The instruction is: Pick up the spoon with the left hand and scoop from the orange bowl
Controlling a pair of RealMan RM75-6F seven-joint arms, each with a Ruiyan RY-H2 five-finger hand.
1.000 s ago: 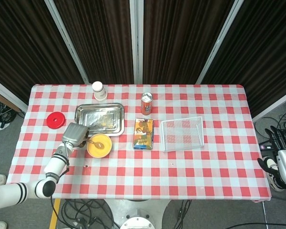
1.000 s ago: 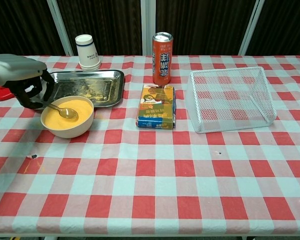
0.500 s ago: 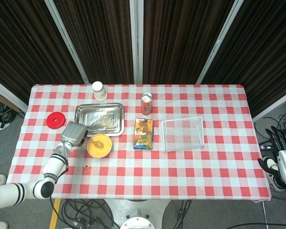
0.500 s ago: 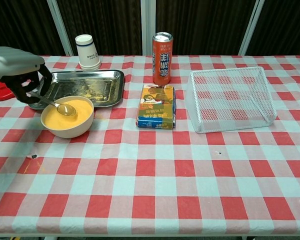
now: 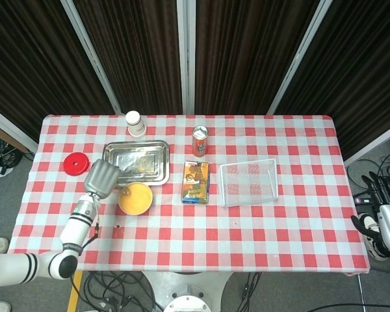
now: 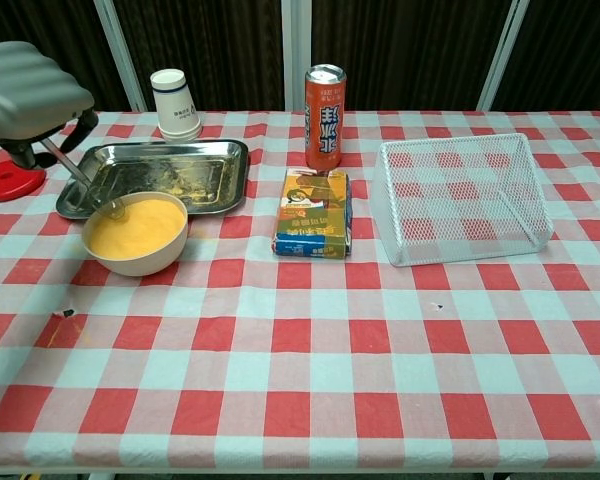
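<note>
Left hand (image 6: 25,95) is up over the table's (image 6: 310,330) left side, fingers wrapped around the thin metal spoon (image 6: 83,180) at the top of its handle, a high grip that lets the bowl end reach down while the hand stays above the food. The handle runs on a slant, from the hand at upper left down to the right, its tip pointing into the left edge of the orange-filled cream bowl (image 6: 136,233). Whether the tip is dipped in or just above the surface, I can't tell. From overhead the hand (image 5: 103,177) sits just left of the bowl (image 5: 135,198), in front of the steel tray (image 5: 136,161), so this looks like the scooping stroke in progress.

Right hand (image 5: 385,218) hangs off the far right edge of the table, well clear; it seems to hold nothing, though how its fingers lie isn't readable.

Behind the bowl: a red round lid (image 6: 8,181), a white paper cup (image 6: 175,103) and an orange drink can (image 6: 324,117).
</note>
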